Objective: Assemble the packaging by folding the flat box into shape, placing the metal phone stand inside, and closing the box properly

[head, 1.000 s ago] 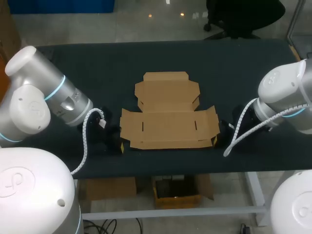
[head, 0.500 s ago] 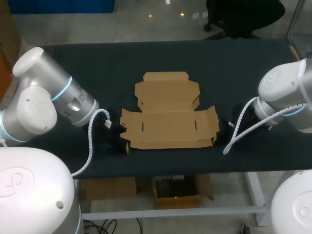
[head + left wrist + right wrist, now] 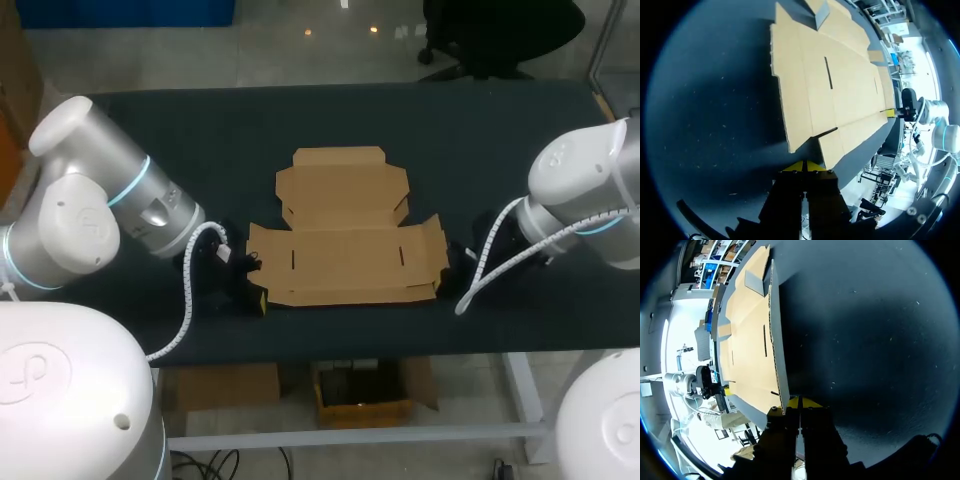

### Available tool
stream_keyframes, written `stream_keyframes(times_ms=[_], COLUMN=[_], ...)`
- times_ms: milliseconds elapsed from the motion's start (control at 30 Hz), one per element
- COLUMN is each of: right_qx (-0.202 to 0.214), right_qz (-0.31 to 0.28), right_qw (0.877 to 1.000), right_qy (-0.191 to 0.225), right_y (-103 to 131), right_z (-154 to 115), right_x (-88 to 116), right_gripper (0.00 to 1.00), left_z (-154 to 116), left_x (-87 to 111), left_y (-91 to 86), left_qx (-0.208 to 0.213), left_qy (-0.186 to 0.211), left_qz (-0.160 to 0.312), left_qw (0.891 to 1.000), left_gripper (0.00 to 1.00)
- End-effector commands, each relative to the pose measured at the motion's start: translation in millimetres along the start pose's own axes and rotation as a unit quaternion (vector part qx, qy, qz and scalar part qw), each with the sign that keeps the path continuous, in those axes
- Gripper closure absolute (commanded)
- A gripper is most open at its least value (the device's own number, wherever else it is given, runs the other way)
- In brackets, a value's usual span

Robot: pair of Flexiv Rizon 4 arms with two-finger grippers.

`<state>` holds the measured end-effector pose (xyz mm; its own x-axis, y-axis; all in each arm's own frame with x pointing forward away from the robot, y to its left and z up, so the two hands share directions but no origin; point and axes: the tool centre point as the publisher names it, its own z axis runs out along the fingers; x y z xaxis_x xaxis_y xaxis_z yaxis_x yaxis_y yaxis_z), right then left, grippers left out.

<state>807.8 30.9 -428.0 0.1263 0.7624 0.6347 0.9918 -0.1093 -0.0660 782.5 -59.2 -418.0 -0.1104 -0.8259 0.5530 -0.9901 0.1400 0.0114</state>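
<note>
The flat brown cardboard box (image 3: 345,243) lies unfolded in the middle of the dark table. My left gripper (image 3: 259,298) is shut and empty at the box's front left corner, its yellow tips (image 3: 804,165) right at the corner flap (image 3: 837,145). My right gripper (image 3: 441,288) is shut and empty at the front right corner, tips (image 3: 801,402) beside the cardboard's edge (image 3: 776,345). Across the box, the left wrist view shows my right gripper (image 3: 891,113). No metal phone stand is in view.
The dark table (image 3: 200,140) stretches bare around the box. Its front edge (image 3: 350,345) runs just below both grippers.
My left arm has moved right, bringing its gripper up to the box's front left corner. The right gripper has edged slightly towards the front right corner. The box has not moved.
</note>
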Motion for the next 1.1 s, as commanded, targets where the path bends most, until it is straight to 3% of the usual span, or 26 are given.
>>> stream_keyframes(times_ms=[33,367,1100], right_qx=[0.004,0.001,-0.009], right_qz=[-0.001,0.002,0.012], right_qw=[1.000,1.000,1.000], right_qy=[0.002,0.003,0.015], right_y=[-1,-3,-3], right_z=[1,-1,-1], right_x=[0,1,8], right_gripper=[1.00,1.00,1.00], left_z=[7,9,9], left_x=[0.1,3.2,9.8], left_y=[-3.5,-14.3,-8.0], left_qx=[0.001,0.001,0.001], left_qy=[-0.004,-0.001,-0.003], left_qz=[-0.002,-0.009,0.004], left_qw=[1.000,1.000,1.000], left_gripper=[1.00,1.00,1.00])
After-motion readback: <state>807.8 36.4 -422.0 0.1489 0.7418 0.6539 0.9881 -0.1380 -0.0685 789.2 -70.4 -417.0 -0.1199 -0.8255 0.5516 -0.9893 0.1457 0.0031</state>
